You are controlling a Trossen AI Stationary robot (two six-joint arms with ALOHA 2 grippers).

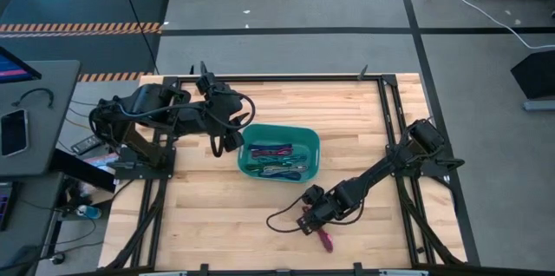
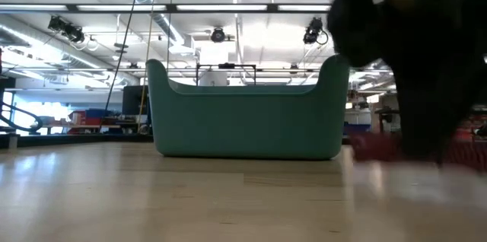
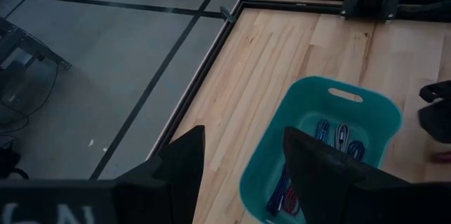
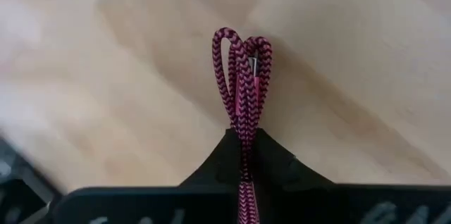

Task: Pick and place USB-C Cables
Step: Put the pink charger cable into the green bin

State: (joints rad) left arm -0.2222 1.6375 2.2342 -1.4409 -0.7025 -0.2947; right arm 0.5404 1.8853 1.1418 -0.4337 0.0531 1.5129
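Note:
A teal bin (image 1: 305, 141) stands mid-table, holding several coloured USB-C cables (image 1: 273, 161). Nearer the front edge, a magenta braided cable bundle (image 1: 326, 239) sits in my right gripper (image 1: 312, 220), which is shut on it. In the right wrist view the bundle's looped end (image 4: 242, 51) sticks out past the fingertips over the wood. My left gripper (image 3: 243, 171) hovers open above the table at the bin's left side, and the bin (image 3: 366, 104) and its cables (image 3: 340, 138) show beyond its fingers. In the low view the bin (image 2: 243, 124) stands at centre, with my right arm a dark blur to its right. My right gripper pinches the magenta bundle between its two fingers (image 4: 278, 164), on the gathered strands (image 4: 243, 122) just below the loops. It comes slanting steeply down from the table's right. The bundle runs lengthwise out past the fingertips. Whether it is clear of the table, I cannot tell.
A thin black robot wire (image 1: 279, 220) loops on the wood just left of my right gripper. Black frame rails (image 1: 392, 111) border the table. Bare wood lies between the bin and the front edge.

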